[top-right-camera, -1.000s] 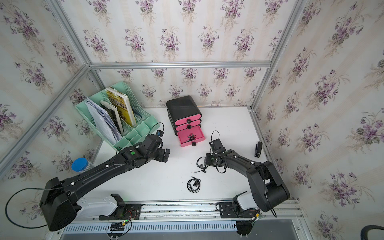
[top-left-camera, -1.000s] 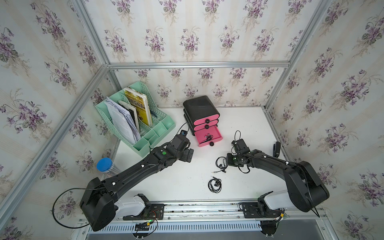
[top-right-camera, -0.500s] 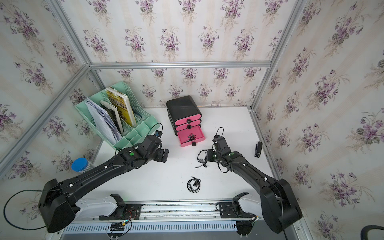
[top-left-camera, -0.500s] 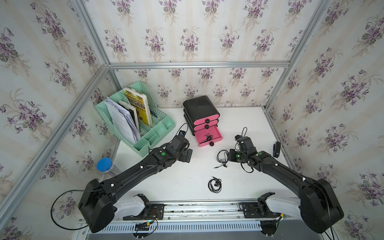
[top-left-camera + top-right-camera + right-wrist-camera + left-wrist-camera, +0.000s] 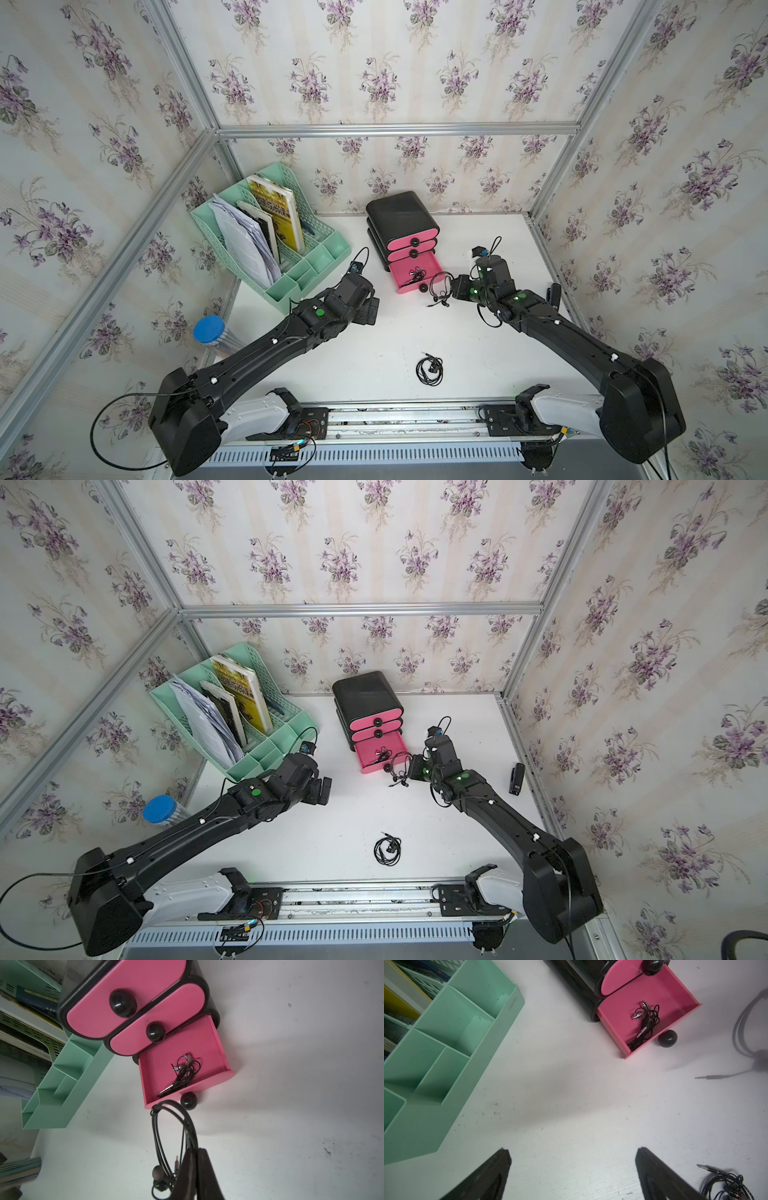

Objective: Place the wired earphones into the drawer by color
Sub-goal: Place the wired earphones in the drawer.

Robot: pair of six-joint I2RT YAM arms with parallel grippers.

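**A:** Right arm, centre of the scene: what has it got?

**B:** The right claw is clamped shut on a loop of thin black wired earphones. The cable loops stick out past the fingers, with the earbuds and jack plug trailing below.

**A:** Where is that in relation to the drawers?

**B:** Just in front of the open pink bottom drawer of the small black chest with rounded pink fronts. The far end of the loop reaches the drawer's front lip, beside its black ball knob. I can't tell whether it touches. The two upper drawers are shut.

**A:** Anything inside the open one?

**B:** A tangled black earphone bundle with silver buds lies on the drawer's floor, toward the front.

**A:** And the other arm?

**B:** The left claw stands wide open, holding nothing, above the bare white tabletop. It sits between the chest and a mint-green plastic desk organiser stacked with papers and books.

**A:** Any more earphones out?

**B:** One more dark coil of earphones lies on the tabletop near the front edge, well apart from both claws.
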